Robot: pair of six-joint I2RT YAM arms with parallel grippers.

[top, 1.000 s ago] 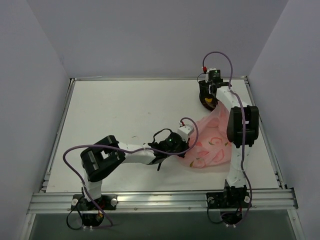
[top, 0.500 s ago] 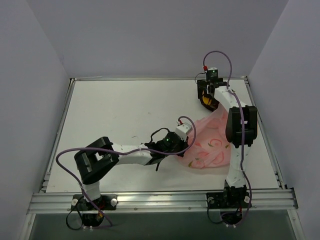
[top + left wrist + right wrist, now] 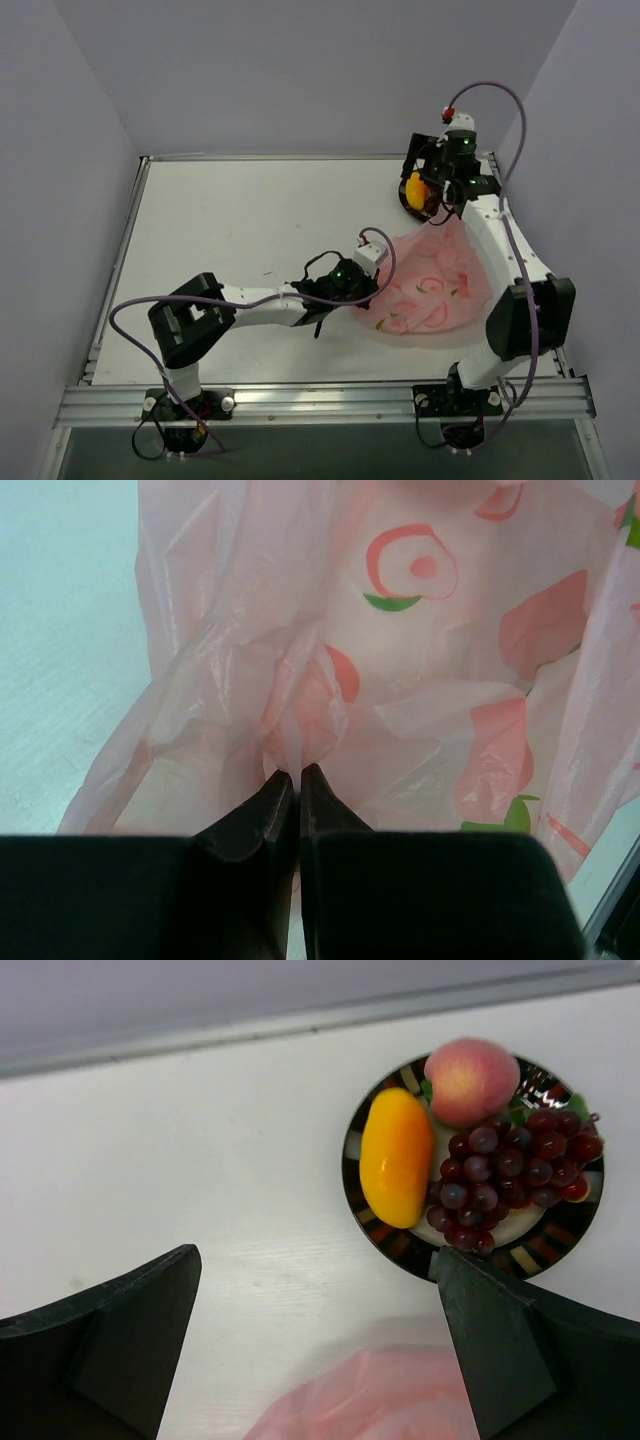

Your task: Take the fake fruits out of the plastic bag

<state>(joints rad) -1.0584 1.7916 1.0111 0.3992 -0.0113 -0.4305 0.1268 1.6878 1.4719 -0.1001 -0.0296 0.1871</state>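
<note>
The white table (image 3: 250, 240) filled the enclosure floor, and the pink bag (image 3: 430, 285) lay on its right half, slumped and crinkled, printed with peach shapes and green leaves. No fruit could be made out through the film in any view.

The left arm reached low across the table from the near left corner to the bag's left edge. The left claw (image 3: 291, 780) was clamped together, with a pleat of the bag's film pinched between its tips. The right arm stretched up the table's right side to the far right corner. There the right claw (image 3: 315, 1255) hung above the table with its jaws spread wide and nothing between them.

The plate (image 3: 386, 1236), round and dark-rimmed with pale tiles, sat just beyond the bag's far end, near it but apart. All three fruits lay on the plate, touching one another. The grapes (image 3: 510, 1175), a dark red cluster, covered its right and near part. The yellow-orange piece (image 3: 396, 1157), oblong, lay along its left side. The peach (image 3: 472, 1080) sat at the far edge.
</note>
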